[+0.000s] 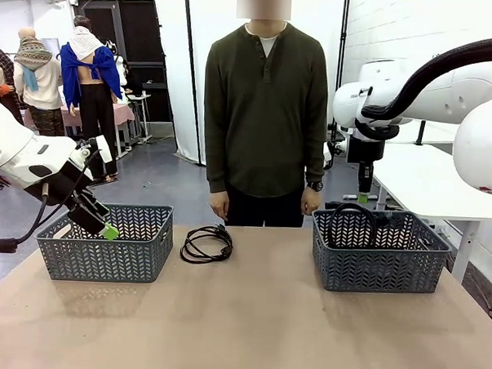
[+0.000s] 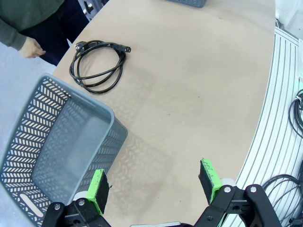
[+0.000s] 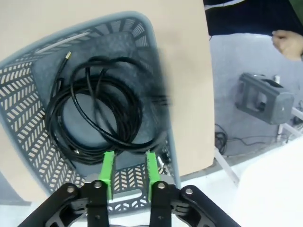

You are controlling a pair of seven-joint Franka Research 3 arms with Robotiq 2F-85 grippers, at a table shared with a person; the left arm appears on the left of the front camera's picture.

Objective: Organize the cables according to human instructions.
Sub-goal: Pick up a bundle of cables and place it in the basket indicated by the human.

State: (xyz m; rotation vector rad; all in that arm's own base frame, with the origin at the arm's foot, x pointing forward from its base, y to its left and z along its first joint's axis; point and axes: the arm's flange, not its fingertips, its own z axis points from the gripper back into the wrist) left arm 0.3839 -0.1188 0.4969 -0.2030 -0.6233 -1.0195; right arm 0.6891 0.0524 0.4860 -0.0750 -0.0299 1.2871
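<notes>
black cables (image 3: pixel 94 113) lie coiled in the right basket (image 3: pixel 94 23), straight under the right gripper (image 3: pixel 130 158) — jaws a narrow gap apart, clamping nothing. another cable (image 2: pixel 97 66) lies on the table (image 2: pixel 199 94), well beyond the left gripper (image 2: pixel 152 178), jaws wide apart.

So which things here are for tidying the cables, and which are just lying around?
For the job:
- coiled black power cord on the table
- cords in the right grey basket
- empty left grey basket
- person standing across the table

Just lying about:
- grey box on the floor
- white side table
</notes>
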